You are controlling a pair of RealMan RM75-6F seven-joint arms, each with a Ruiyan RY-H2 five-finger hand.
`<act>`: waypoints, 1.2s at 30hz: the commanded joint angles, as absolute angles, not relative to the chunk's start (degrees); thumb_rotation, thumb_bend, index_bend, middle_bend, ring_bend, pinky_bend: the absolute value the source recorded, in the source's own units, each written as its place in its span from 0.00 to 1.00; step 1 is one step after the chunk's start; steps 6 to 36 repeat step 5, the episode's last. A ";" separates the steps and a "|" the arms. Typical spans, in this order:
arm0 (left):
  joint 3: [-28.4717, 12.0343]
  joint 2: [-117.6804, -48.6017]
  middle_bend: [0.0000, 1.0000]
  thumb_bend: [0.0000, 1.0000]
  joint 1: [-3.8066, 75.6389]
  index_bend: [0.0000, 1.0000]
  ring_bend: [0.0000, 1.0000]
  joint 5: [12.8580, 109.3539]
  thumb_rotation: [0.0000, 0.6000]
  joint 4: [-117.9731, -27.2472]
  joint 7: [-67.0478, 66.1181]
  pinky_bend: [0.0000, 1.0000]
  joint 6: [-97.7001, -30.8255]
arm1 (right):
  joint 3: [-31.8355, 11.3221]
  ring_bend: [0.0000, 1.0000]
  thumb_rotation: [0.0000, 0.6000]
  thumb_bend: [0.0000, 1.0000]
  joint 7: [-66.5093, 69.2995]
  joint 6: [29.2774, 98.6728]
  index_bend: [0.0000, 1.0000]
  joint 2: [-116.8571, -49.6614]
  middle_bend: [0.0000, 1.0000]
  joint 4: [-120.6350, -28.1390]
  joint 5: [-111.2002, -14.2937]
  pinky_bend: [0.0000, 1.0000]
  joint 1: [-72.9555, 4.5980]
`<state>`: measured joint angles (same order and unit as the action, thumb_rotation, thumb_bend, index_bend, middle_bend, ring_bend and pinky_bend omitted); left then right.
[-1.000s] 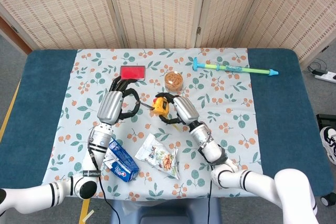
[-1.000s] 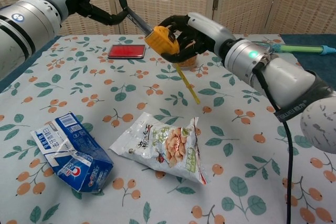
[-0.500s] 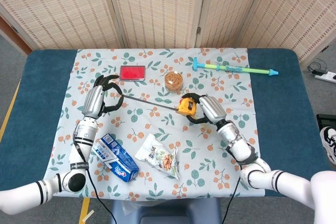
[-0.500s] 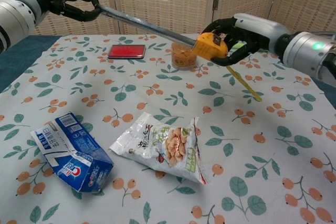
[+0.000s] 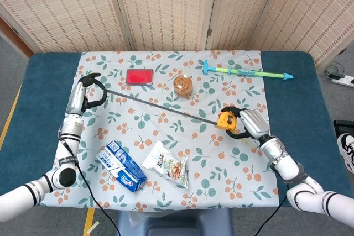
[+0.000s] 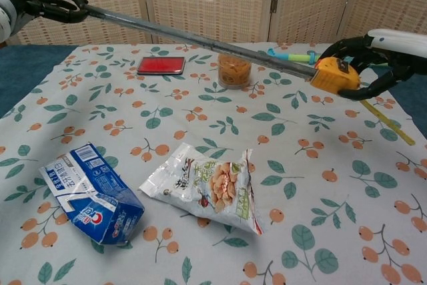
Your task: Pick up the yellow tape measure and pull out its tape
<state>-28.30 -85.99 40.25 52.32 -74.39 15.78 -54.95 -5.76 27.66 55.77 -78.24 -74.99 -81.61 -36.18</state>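
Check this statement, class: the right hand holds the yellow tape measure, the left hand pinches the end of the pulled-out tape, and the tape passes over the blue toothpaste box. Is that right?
Not quite. The right hand holds the yellow tape measure and the left hand pinches the tape, but it does not pass over the blue toothpaste box, which lies well clear, nearer the robot. The head view shows this.

We count one yellow tape measure [image 5: 227, 120], one red case [image 5: 139, 76], one jar of snacks [image 5: 182, 85], one blue carton [image 5: 123, 165], one snack bag [image 5: 167, 164], one toy water squirter [image 5: 246, 71] and two hands [image 5: 84, 91] [image 5: 249, 124].
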 commanded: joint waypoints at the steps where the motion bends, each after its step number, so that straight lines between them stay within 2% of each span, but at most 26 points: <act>1: -28.83 -85.61 0.24 1.00 40.17 0.60 0.18 51.32 1.00 -71.76 17.76 0.00 -52.86 | -5.11 0.55 1.00 0.54 28.39 56.33 0.56 -77.27 0.52 -75.18 -82.23 0.31 -35.36; 36: -29.01 -85.51 0.25 1.00 40.25 0.60 0.18 51.16 1.00 -69.87 19.17 0.00 -51.69 | -4.80 0.55 1.00 0.55 29.02 57.08 0.56 -76.48 0.52 -75.29 -82.58 0.31 -34.50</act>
